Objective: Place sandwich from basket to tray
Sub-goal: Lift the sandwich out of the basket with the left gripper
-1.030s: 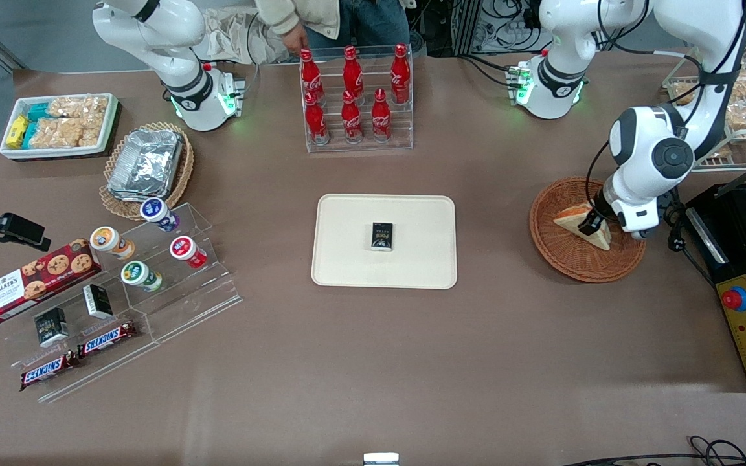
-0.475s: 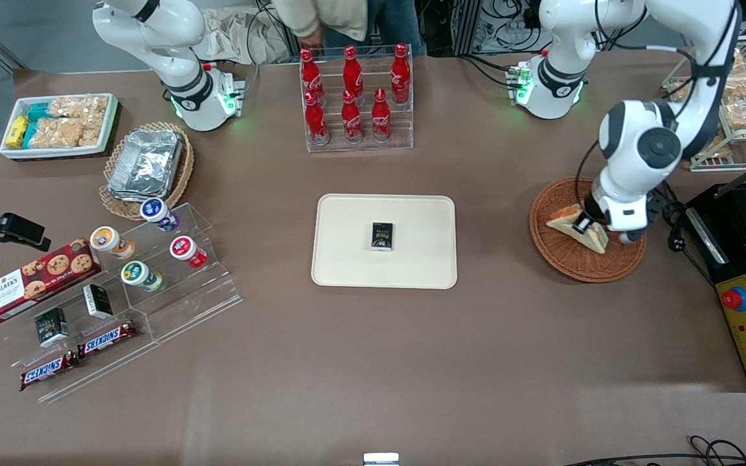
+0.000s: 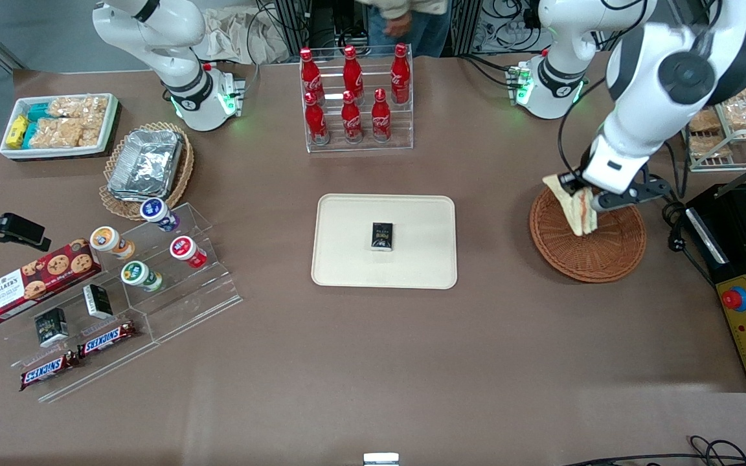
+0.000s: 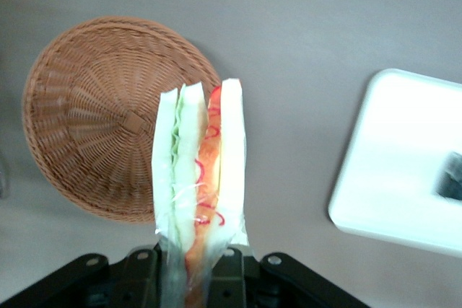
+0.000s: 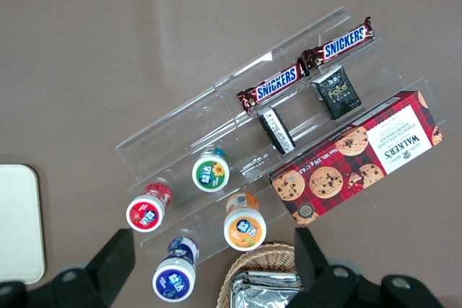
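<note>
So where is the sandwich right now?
The sandwich hangs in the air, pinched in the pincer just above the basket, at the working arm's end of the table, sideways from the tray.

Fig. Setting. We see a matte brown worktop point(image 3: 373, 362) filling nearly the whole front view; it also shows as a plain brown surface in the left wrist view point(image 4: 325, 19) and the right wrist view point(image 5: 108, 48). Grey floor point(image 3: 36, 32) appears past one corner toward the parked arm's end. A person point(image 3: 405, 19) stands at the edge farthest from the front camera, near bundled cables point(image 3: 502, 19). Lighting is even, with soft shadows.
</note>
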`<state>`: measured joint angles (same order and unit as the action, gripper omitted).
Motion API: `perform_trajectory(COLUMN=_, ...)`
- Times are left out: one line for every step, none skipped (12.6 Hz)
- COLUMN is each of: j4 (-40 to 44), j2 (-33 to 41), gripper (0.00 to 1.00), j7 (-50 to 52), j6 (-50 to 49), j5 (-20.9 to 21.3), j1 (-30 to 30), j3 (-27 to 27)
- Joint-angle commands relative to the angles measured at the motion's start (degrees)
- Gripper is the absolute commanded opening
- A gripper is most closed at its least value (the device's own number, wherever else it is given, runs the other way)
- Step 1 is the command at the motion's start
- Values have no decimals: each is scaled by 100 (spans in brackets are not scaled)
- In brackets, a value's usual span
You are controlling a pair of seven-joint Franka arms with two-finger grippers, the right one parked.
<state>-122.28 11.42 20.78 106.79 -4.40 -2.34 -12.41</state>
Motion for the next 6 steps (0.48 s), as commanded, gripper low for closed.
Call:
perform_trajectory(j4=1012, j2=-632, gripper=0, j7=-276, j6=-615, j5=-167, j1=-380, j3=-147)
perform_trajectory(j4=1083, j2=-728, gripper=0, j7=-155, j6=-581, j5=-202, j1=-581, j3=-235)
perform_trajectory(j4=1188, j2=-903, gripper=0, j7=82, j6=-537, j5=-167, j1=-749, j3=-392)
perform_trajectory(j4=1242, j2=-1070, gripper=0, j7=188, j6=-476, j5=-141, j1=-776, j3=-559)
perform_trajectory(j4=1181, j2=-1142, gripper=0, j7=242, j6=-284, j5=-114, j1=-820, j3=-787)
perform_trajectory(j4=989, j2=-1186, gripper=0, j7=294, j6=23, j5=-114, j1=-829, j3=-928)
